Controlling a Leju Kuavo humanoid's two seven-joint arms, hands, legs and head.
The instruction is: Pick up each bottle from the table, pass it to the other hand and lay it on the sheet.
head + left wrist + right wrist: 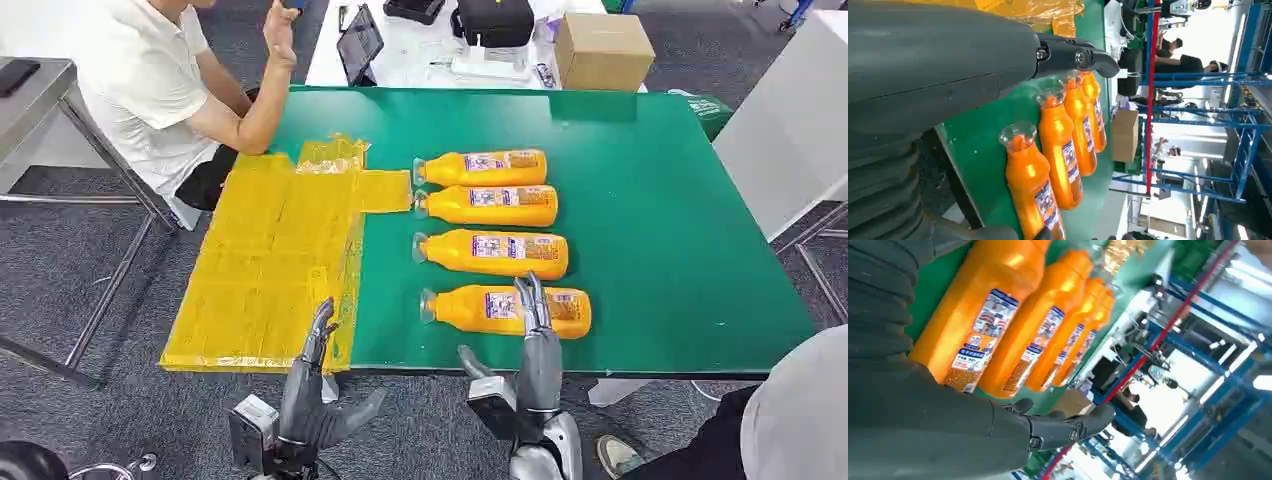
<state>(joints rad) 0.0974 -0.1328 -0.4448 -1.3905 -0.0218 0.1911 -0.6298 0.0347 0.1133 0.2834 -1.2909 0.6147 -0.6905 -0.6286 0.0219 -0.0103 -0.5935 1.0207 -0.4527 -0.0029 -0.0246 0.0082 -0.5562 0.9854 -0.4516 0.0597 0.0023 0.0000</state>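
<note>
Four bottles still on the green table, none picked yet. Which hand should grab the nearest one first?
Right, probably. The right hand is open with its fingers already over the nearest bottle. The left hand, also open, sits by the yellow sheet, well placed to receive and lay it.

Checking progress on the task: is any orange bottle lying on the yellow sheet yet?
No: all four orange bottles lie in a row on the green table, beside the yellow sheet.

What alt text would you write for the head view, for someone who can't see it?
Four orange bottles lie in a row on a green table, beside a yellow sheet. The robot's right hand reaches over the nearest bottle; its left hand hangs open. A seated person watches.
</note>
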